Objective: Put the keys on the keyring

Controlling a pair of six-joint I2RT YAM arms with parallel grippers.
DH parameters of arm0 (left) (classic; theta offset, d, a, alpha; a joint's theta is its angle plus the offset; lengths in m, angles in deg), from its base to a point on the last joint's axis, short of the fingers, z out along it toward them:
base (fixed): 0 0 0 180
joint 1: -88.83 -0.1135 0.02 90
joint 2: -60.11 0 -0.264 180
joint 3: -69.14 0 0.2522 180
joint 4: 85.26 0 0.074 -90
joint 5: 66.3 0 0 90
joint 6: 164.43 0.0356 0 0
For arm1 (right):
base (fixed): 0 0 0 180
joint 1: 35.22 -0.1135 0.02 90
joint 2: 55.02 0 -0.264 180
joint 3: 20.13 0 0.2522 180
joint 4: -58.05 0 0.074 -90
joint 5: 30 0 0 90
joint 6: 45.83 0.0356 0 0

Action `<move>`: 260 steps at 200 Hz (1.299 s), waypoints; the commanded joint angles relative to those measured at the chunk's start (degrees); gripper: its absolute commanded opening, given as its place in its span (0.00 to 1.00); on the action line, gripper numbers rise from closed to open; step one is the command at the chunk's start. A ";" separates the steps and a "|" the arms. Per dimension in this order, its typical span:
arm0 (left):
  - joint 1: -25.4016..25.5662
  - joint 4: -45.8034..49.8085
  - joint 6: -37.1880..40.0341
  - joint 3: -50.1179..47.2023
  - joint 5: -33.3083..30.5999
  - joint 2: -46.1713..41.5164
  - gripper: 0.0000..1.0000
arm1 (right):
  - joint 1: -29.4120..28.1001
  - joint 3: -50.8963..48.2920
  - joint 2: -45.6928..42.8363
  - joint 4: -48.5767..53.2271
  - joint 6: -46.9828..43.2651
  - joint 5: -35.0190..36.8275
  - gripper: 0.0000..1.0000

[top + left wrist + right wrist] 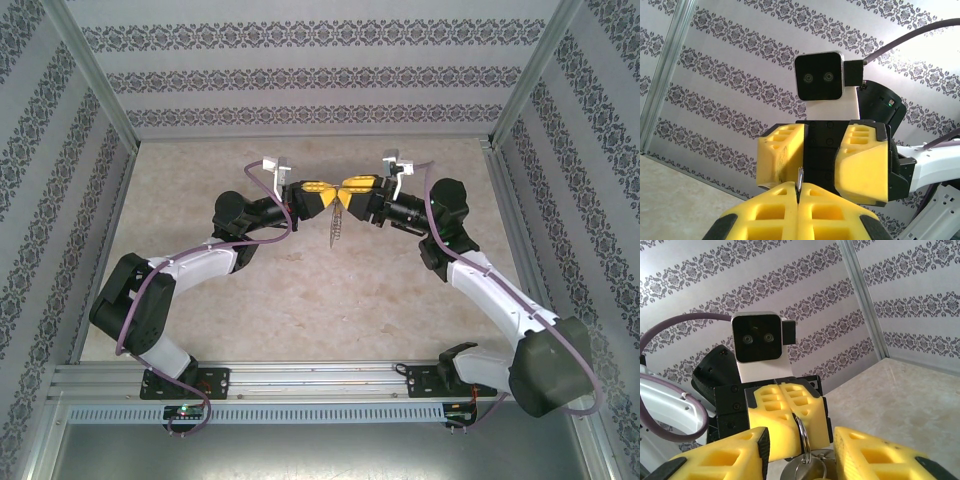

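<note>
Above the table's [300, 300] far middle, the left hand [798, 195] is clenched on the keyring [801, 429], chain dangling. The right hand [801, 452] stands parted around it. It looks light, stiff and slippery, best pinched across the rim. I cannot make out the key.

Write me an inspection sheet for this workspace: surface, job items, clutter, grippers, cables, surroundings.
Surface: beige stone-look table, nothing lying on the visible part.
Job's things: keyring held in mid-air, its chain hanging down. A round silvery piece hangs below the ring; cannot tell whether it is the key.
Clutter: nothing seen.
Grippers: left gripper shut on the keyring. Right gripper open, facing it, with a finger on either side of the ring.
Cables: purple cable loops along each arm, away from the fingers.
Surroundings: patterned walls, metal corner posts, rail at the near edge.
</note>
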 commanded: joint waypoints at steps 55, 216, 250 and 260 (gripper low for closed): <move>1.14 -4.28 -0.14 2.18 1.24 0.64 0.00 | -0.15 2.33 1.22 -3.61 1.01 -2.32 0.20; 0.98 0.17 3.71 2.73 0.95 -0.26 0.28 | 2.60 4.96 1.64 4.80 -5.65 -4.08 0.00; -1.02 7.94 9.42 2.41 2.48 -4.13 0.37 | 3.94 7.38 1.16 11.95 -9.78 -4.71 0.00; -1.70 11.28 11.49 2.62 3.40 -5.36 0.39 | 4.14 8.48 1.18 14.51 -11.43 -5.28 0.00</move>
